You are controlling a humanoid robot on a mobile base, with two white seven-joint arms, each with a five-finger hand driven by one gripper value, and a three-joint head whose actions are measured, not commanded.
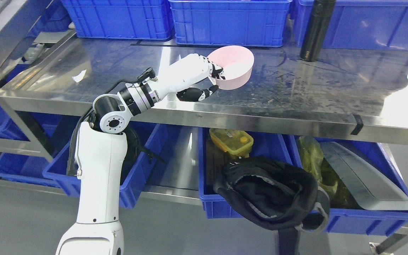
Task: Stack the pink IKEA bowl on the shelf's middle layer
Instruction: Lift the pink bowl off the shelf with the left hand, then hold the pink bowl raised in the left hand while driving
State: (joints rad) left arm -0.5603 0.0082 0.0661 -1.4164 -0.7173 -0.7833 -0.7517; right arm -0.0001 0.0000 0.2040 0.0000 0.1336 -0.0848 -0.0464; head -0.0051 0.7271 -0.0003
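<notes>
My left hand grips the pink bowl by its near rim, fingers hooked inside and thumb underneath. The bowl sits tilted over the steel shelf, its mouth facing up and toward me. A black bottle stands upright well apart; its small print is unreadable.

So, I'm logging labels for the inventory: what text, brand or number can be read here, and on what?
Black bottle: a small pale mark near its base, too small to read.
Yellow box in the lower crate: a label on the lid, too blurred to read.
Pink bowl, held by the left hand: no print visible.
Blue crates: no readable text.
</notes>
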